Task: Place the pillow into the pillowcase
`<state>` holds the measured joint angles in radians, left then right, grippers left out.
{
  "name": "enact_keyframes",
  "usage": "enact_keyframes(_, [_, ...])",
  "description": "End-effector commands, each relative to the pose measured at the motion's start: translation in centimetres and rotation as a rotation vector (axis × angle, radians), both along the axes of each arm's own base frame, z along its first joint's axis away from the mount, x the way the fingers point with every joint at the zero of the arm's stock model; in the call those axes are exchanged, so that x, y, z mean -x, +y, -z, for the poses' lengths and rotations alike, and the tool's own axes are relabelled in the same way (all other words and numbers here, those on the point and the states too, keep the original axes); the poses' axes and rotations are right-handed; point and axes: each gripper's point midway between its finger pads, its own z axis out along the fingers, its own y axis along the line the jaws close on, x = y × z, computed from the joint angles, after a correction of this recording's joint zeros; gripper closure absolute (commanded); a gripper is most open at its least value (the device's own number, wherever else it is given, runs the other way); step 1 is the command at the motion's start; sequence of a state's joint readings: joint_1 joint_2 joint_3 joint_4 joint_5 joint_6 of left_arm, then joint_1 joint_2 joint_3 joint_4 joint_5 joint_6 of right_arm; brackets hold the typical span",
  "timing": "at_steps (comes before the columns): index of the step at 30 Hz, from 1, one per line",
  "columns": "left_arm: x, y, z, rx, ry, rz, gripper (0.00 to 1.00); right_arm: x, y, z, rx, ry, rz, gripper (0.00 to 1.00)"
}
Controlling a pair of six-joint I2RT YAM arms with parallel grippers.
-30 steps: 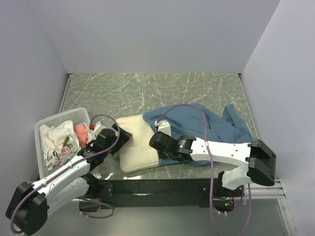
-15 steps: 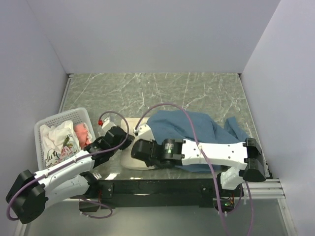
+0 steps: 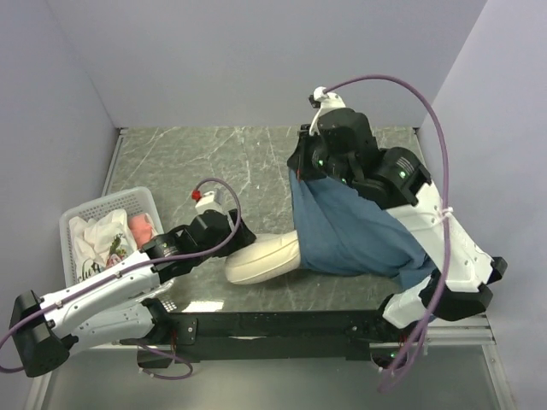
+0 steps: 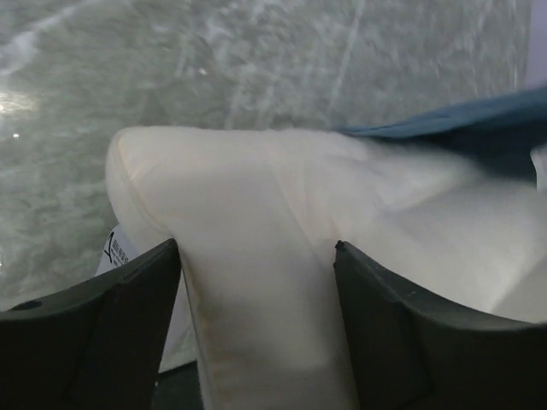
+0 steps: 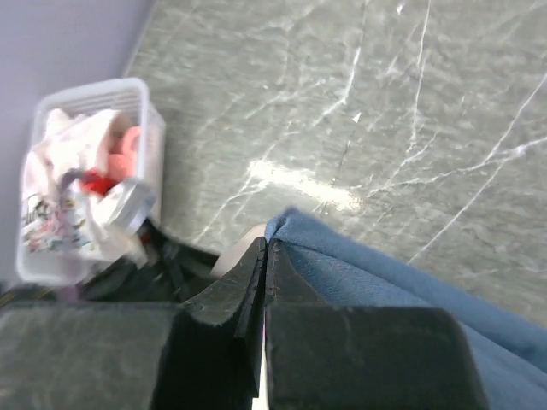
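Near the front edge of the table (image 3: 197, 162), the left gripper (image 4: 256, 256) is open around the bare end of the pillow (image 3: 261, 259) while the right gripper (image 5: 267, 248) pinches the blue pillowcase (image 3: 350, 231) hem, held high. Perhaps half looks sleeved, with half left to cover; its long axis runs crosswise, bare end pointing left.

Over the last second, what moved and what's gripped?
The right gripper, shut on the blue pillowcase, swung from low over the pillow up toward the far side, lifting the case. The left gripper is open around the pillow's bare end; less pillow shows. The basket has not moved.
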<state>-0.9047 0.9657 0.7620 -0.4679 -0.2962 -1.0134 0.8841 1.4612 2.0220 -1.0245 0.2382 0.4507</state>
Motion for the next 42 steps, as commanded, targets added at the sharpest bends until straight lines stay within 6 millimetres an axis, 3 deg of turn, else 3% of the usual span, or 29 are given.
enact_keyframes(1, [2.3,-3.9,-5.9,0.105,-0.082,0.286,0.18,-4.8,4.5,5.8,-0.035,0.091,-0.102,1.0])
enact_keyframes(2, [2.2,-4.0,-6.3,0.098,-0.096,0.297,0.15,-6.0,4.9,6.7,-0.046,0.095,-0.087,1.0])
enact_keyframes(4, [1.8,-3.8,-7.6,0.083,-0.106,0.28,0.12,-7.1,5.5,11.3,-0.017,0.18,-0.096,1.0])
enact_keyframes(5, [1.3,-3.2,-7.9,0.061,-0.115,0.24,0.11,-7.5,6.0,12.1,-0.029,0.193,-0.106,1.0])
enact_keyframes(7, [0.4,-1.8,-10.6,0.065,-0.17,0.161,0.04,-8.4,6.4,14.8,0.001,0.232,-0.096,1.0])
enact_keyframes(8, [-0.3,0.0,-11.0,0.022,-0.192,0.078,0.01,-8.9,6.6,15.4,0.001,0.236,-0.097,1.0])
enact_keyframes(10, [-0.4,1.4,-14.3,0.04,-0.273,0.05,0.01,-10.1,6.9,17.0,0.016,0.266,-0.093,1.0])
enact_keyframes(12, [-0.1,2.4,-17.2,0.072,-0.33,0.04,0.01,-11.0,7.3,17.2,0.015,0.267,-0.099,1.0])
enact_keyframes(14, [0.3,2.5,-17.9,0.055,-0.358,0.082,0.01,-11.6,7.8,18.1,0.017,0.289,-0.108,1.0])
enact_keyframes(17, [0.3,2.4,-16.0,-0.026,-0.344,0.126,0.01,-11.6,8.2,18.8,0.01,0.301,-0.122,1.0])
enact_keyframes(20, [-1.0,2.7,-11.7,-0.134,-0.298,0.084,0.0,-11.5,8.4,18.6,-0.002,0.294,-0.129,1.0])
enact_keyframes(21, [-1.4,2.3,-9.2,-0.178,-0.258,0.087,0.01,-11.6,8.2,18.6,0.003,0.293,-0.125,1.0])
enact_keyframes(23, [-1.9,2.0,-6.7,-0.214,-0.213,0.062,0.01,-11.8,8.0,18.5,0.019,0.281,-0.115,1.0])
enact_keyframes(24, [-2.1,1.8,-4.3,-0.257,-0.171,0.063,0.01,-11.9,7.9,18.3,0.024,0.273,-0.108,1.0])
enact_keyframes(25, [-2.4,1.8,-3.4,-0.259,-0.15,0.029,0.01,-12.2,7.5,17.9,0.029,0.256,-0.087,0.97])
enact_keyframes(27, [-2.8,1.9,-0.8,-0.295,-0.117,0.008,0.01,-12.4,6.8,17.3,0.04,0.23,-0.058,0.71])
enact_keyframes(28, [-3.3,1.4,-0.8,-0.266,-0.132,-0.003,0.01,-12.2,6.4,16.3,0.034,0.203,-0.052,0.63])
enact_keyframes(29, [-3.4,1.3,-0.2,-0.264,-0.125,-0.004,0.01,-12.5,5.8,16.1,0.044,0.181,-0.026,0.47])
enact_keyframes(30, [-3.7,1.7,0.9,-0.272,-0.107,-0.016,0.02,-12.3,5.5,15.8,0.043,0.173,-0.022,0.41])
enact_keyframes(31, [-4.0,1.5,1.2,-0.259,-0.108,-0.016,0.13,-12.2,4.6,14.3,0.039,0.133,0.005,0.35])
enact_keyframes(32, [-4.3,1.0,1.3,-0.232,-0.114,-0.011,0.22,-12.4,3.5,14.4,0.059,0.112,0.054,0.24])
enact_keyframes(33, [-4.3,1.2,1.9,-0.227,-0.112,-0.013,0.34,-12.3,2.8,14.0,0.062,0.093,0.079,0.21])
enact_keyframes(34, [-4.4,1.1,2.3,-0.225,-0.116,-0.005,0.64,-11.8,1.7,12.2,0.044,0.049,0.103,0.18])
enact_keyframes(36, [-4.6,1.0,2.6,-0.204,-0.126,-0.01,0.91,-11.7,-0.7,12.7,0.074,0.012,0.193,0.11])
enact_keyframes(37, [-4.6,0.9,2.8,-0.203,-0.128,-0.004,0.99,-10.8,-1.9,10.7,0.035,-0.035,0.22,0.09])
enact_keyframes(38, [-4.7,0.8,2.8,-0.196,-0.134,-0.005,0.99,-10.6,-2.7,11.8,0.029,-0.054,0.244,0.02])
enact_keyframes(39, [-4.6,0.7,2.9,-0.193,-0.138,0.006,0.99,-9.8,-3.7,10.1,-0.012,-0.108,0.258,0.01])
enact_keyframes(41, [-4.8,0.7,2.9,-0.193,-0.145,0.009,0.99,-9.1,-4.6,11.0,-0.012,-0.131,0.275,0.0])
enact_keyframes(42, [-4.8,0.5,2.7,-0.183,-0.15,0.012,0.99,-8.4,-5.3,10.3,-0.029,-0.157,0.28,0.0])
